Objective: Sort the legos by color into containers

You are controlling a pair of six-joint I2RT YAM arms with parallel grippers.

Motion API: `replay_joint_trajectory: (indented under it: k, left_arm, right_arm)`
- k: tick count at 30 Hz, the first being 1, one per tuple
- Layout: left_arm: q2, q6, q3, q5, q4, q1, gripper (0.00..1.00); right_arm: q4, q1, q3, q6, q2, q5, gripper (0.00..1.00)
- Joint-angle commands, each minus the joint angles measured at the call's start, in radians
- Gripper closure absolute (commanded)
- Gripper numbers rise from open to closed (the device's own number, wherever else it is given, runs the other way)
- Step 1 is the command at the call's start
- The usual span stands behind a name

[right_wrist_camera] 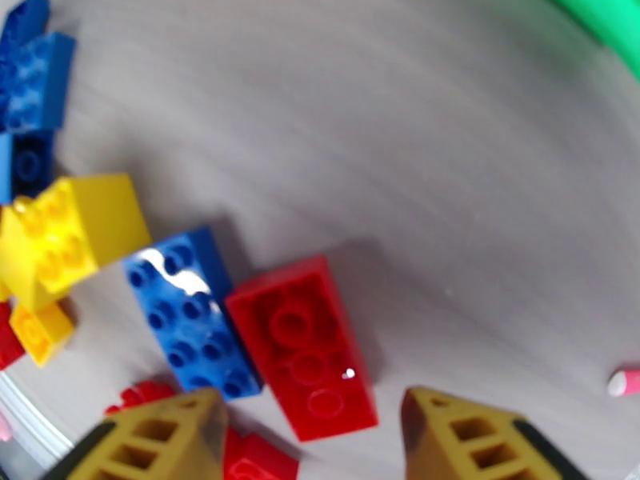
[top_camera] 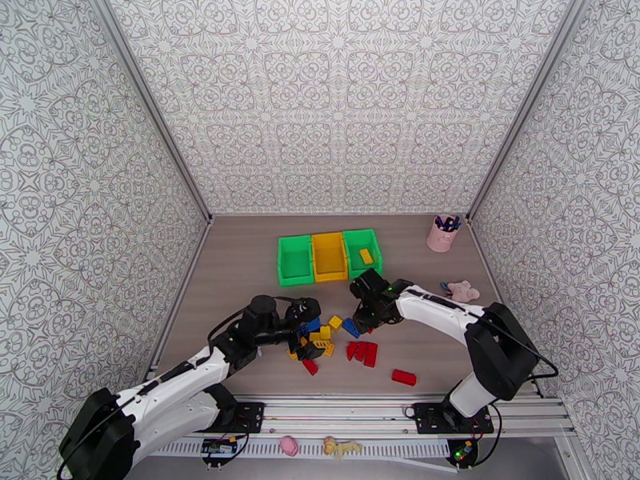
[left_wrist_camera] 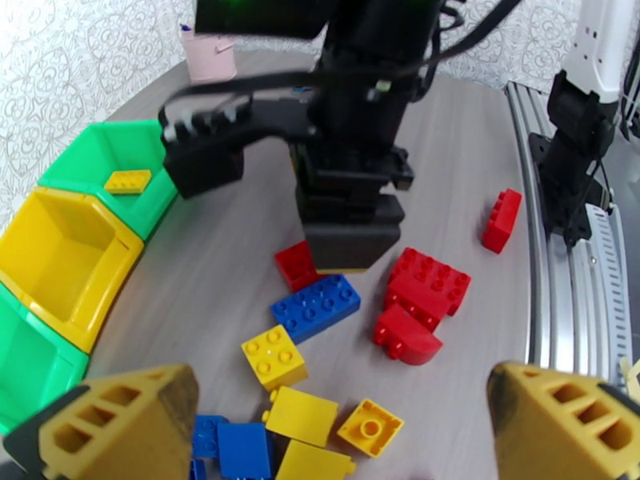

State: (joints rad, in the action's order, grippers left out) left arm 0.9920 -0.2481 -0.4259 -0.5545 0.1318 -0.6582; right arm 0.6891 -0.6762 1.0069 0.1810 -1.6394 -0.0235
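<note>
The legos lie in a loose pile (top_camera: 336, 338) on the table in front of three joined bins (top_camera: 329, 270). The right green bin (top_camera: 374, 243) holds one yellow brick (top_camera: 366, 256). My right gripper (right_wrist_camera: 320, 442) is open, low over an upside-down red brick (right_wrist_camera: 308, 354) that lies just ahead of its fingertips, next to a blue brick (right_wrist_camera: 192, 314). My left gripper (left_wrist_camera: 336, 434) is open above yellow bricks (left_wrist_camera: 302, 416) and blue bricks (left_wrist_camera: 240, 446) at the pile's left side. From the left wrist I see the right gripper (left_wrist_camera: 352, 234) standing over the red brick (left_wrist_camera: 294, 266).
A lone red brick (top_camera: 404, 378) lies near the front rail. A pink pen cup (top_camera: 442, 234) stands at the back right, and a pink toy figure (top_camera: 462, 291) lies behind my right arm. Patterned walls close in the table.
</note>
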Motion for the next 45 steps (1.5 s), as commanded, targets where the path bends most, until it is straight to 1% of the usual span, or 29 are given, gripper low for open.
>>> replay_joint_trajectory:
  k: [1,5,10,13,19,22,26,32,34,38,41,45]
  left_arm:
    - [0.004,-0.048,0.008,-0.038,0.037,0.002,0.0]
    - [-0.001,-0.076,0.016,-0.049,0.037,-0.007,0.0]
    - [-0.004,-0.094,0.016,-0.034,0.028,-0.02,0.0]
    - [-0.004,-0.09,0.019,-0.026,0.04,-0.016,0.0]
    - [-0.012,-0.08,0.027,-0.013,0.057,-0.016,0.0]
    - [-0.012,-0.077,0.035,-0.033,0.072,-0.016,0.0]
    - [-0.003,-0.072,0.036,-0.051,0.081,-0.017,0.0]
    - [-0.003,-0.074,0.036,-0.056,0.083,-0.009,0.0]
    - [-0.004,-0.074,0.035,-0.061,0.085,-0.006,0.0]
    - [-0.002,-0.073,0.035,-0.064,0.087,-0.005,0.0]
    - [-0.002,-0.065,0.036,-0.07,0.092,-0.001,0.0]
    - [-0.001,-0.063,0.036,-0.074,0.095,0.003,0.0]
  right_arm:
    - [0.021,-0.002,-0.001,0.027,-0.033,-0.003,0.42]
    - [0.011,0.0,-0.006,0.04,-0.054,0.023,0.46]
    - [-0.002,0.019,-0.017,0.059,-0.034,0.052,0.5]
    - [-0.013,0.033,-0.026,0.071,-0.018,0.065,0.51]
    - [-0.033,0.047,-0.03,0.083,-0.03,0.056,0.48]
    - [-0.048,0.047,-0.028,0.084,-0.044,0.032,0.44]
    - [-0.06,0.047,-0.022,0.086,-0.048,0.02,0.43]
    - [-0.059,0.07,-0.043,0.129,-0.003,0.094,0.44]
    - [-0.079,0.075,-0.059,0.125,0.022,0.086,0.43]
    - [-0.113,0.076,-0.078,0.099,0.065,0.03,0.38]
    - [-0.118,0.076,-0.092,0.091,0.077,0.031,0.37]
    - [-0.094,0.076,-0.095,0.086,0.073,0.042,0.37]
